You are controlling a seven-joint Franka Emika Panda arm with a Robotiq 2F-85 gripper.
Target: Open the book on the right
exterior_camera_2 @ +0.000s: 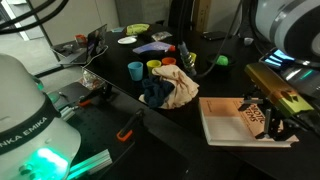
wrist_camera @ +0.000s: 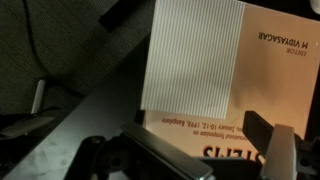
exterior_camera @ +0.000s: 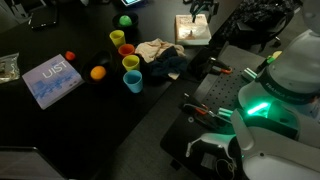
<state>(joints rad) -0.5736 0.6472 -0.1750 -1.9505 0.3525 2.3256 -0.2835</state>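
A dark tabletop (exterior_camera: 45, 125) fills the scene in dim light. In an exterior view, at its left lies a light-blue book (exterior_camera: 50, 80) with big white letters, then an orange ball (exterior_camera: 97, 72) and a cluster of coloured cups (exterior_camera: 129, 62). A crumpled cloth (exterior_camera: 160, 52) lies just beside them. Further right, near the far edge, the book (exterior_camera: 190, 32) lies flat under the gripper (exterior_camera: 200, 13).

In the exterior view from the opposite end, the book (exterior_camera_2: 225, 120) is a thick paperback with a pale-panelled orange cover. It lies closed, just right of the cloth (exterior_camera_2: 172, 90), with the gripper (exterior_camera_2: 262, 120) low over its right end.

The wrist view shows the book (wrist_camera: 195, 60) close up: a finely ribbed pale panel, the small print "M VIDYASAGAR" at its right, and large reddish letters below. The gripper (wrist_camera: 185, 150) has its fingers (wrist_camera: 270, 140) spread wide over the cover; whether they touch it I cannot tell.
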